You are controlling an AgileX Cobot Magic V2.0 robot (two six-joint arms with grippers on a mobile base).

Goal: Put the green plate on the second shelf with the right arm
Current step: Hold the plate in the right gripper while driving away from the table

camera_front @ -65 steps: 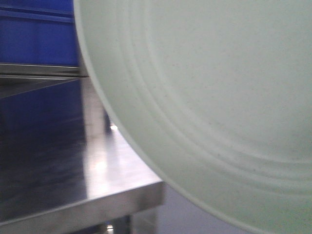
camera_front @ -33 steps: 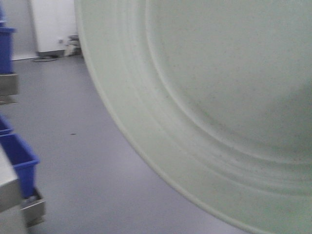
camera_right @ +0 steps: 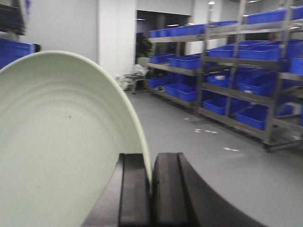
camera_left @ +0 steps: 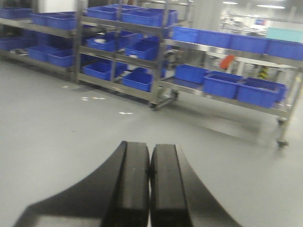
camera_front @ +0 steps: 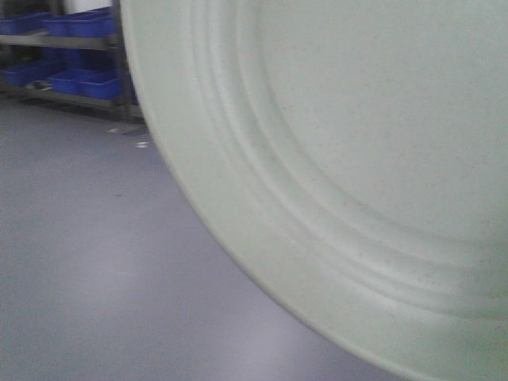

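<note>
The green plate fills most of the front view, held up on edge close to the camera, its concentric ridges and speckles showing. In the right wrist view the green plate stands to the left, its rim pinched between the black fingers of my right gripper, which is shut on it. My left gripper is shut with nothing between its fingers, pointing over grey floor. Which shelf is the second shelf cannot be told from here.
Metal racks loaded with blue bins line the far side of the room. More racks with blue bins stand at the right in the right wrist view. Grey floor stretches between me and them.
The background behind the plate has swept sideways: a steel table top gave way to open floor, then to distant racks with blue bins. The plate stays in the same place in view.
</note>
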